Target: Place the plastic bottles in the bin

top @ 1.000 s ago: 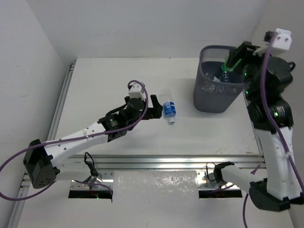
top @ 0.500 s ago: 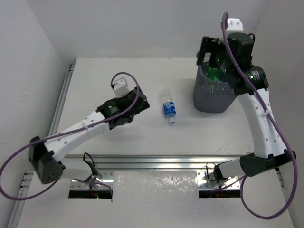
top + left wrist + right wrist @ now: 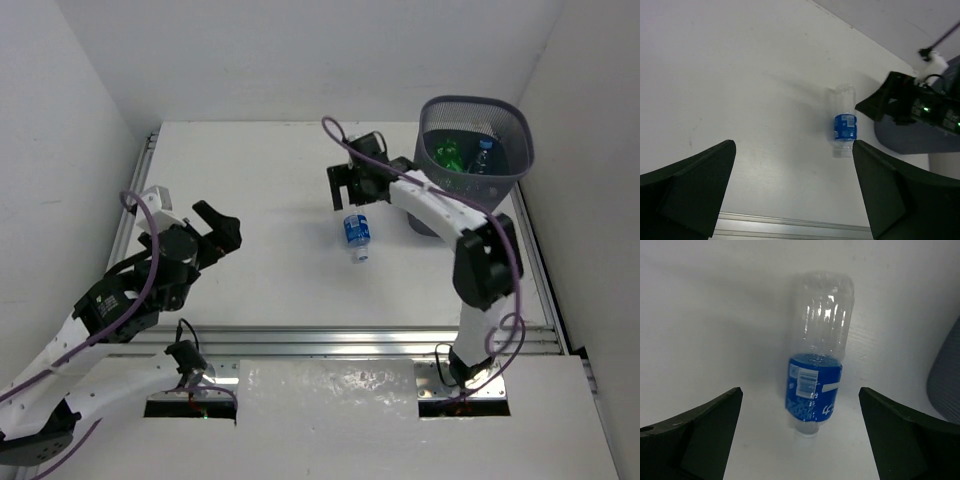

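Observation:
One clear plastic bottle (image 3: 356,232) with a blue label lies on the white table, cap toward the near edge. My right gripper (image 3: 348,190) hovers open over its far end; in the right wrist view the bottle (image 3: 817,375) lies ahead between the spread fingers (image 3: 700,430), untouched. My left gripper (image 3: 224,228) stands open and empty well to the left, with the bottle (image 3: 844,127) far ahead of it. The dark mesh bin (image 3: 515,160) at the back right holds a green bottle (image 3: 449,152) and a blue-labelled one (image 3: 483,155).
The right arm's elbow (image 3: 485,262) reaches across the table in front of the bin. White walls close off the back and both sides. A metal rail (image 3: 330,340) runs along the near edge. The bin's wall (image 3: 947,390) shows at the right of the right wrist view.
My right gripper opened above the bin, the green bottle is now inside, and the arm swung left and down over the lying bottle. My left arm drew back to the left.

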{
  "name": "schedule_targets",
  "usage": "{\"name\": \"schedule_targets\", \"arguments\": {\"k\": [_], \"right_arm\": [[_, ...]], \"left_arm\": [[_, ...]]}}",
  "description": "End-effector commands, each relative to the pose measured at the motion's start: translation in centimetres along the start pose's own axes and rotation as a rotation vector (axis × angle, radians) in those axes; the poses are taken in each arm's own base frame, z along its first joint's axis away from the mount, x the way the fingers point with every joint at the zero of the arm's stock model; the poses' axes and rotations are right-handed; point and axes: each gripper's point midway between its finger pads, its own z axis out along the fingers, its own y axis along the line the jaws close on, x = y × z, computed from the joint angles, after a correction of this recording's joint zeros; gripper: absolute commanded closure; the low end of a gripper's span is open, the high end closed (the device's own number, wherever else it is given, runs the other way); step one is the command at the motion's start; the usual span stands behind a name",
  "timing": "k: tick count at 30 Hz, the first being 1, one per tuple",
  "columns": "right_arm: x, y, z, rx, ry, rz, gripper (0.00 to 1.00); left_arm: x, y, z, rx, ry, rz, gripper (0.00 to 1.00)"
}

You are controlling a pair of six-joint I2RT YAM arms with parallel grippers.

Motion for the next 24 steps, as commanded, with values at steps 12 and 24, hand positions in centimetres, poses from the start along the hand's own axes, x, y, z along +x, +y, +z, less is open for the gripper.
{"name": "schedule_targets", "arguments": {"k": [12,24], "right_arm": [[-1.9,2.3,1.3,-0.035,-0.093,-0.053,0.92],[-16.4,-14.6,-22.4,0.211,-0.490,0.082,0.81]], "left_arm": [[3.1,1.5,1.4,0.060,0.001,0.191,0.00],[3.8,1.0,1.2,0.119,0.025,0.207,0.00]]}}
